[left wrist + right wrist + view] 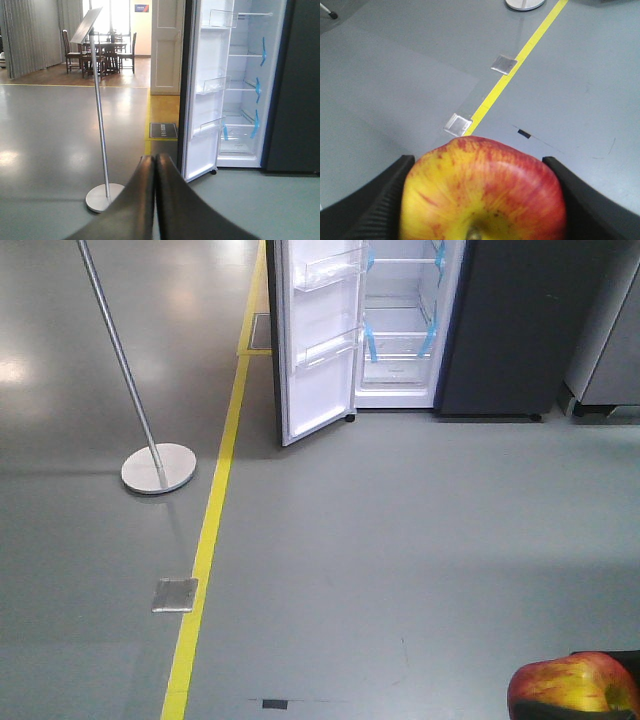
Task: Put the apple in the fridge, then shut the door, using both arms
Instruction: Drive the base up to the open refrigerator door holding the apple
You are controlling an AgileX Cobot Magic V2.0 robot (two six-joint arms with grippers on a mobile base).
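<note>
so the right gripper clamps the small round red-yellow apple, 5 o'clock in the front view; left gripper pinched shut, empty; tall dark grey fridge at 12 o'clock, door open

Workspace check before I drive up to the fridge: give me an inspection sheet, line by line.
Surface: grey floor, with a yellow line running along it.
Job's things: apple held in the right gripper; fridge ahead, door swung open, visible shelves bare.
Clutter: sign stand left of the yellow line; metal floor plate at the line's left edge.
Grippers: left gripper shut, empty; right gripper shut on the apple.
Cables: nothing seen.
Surroundings: dining table and chairs in the far room; grey cabinet right of the fridge.
</note>
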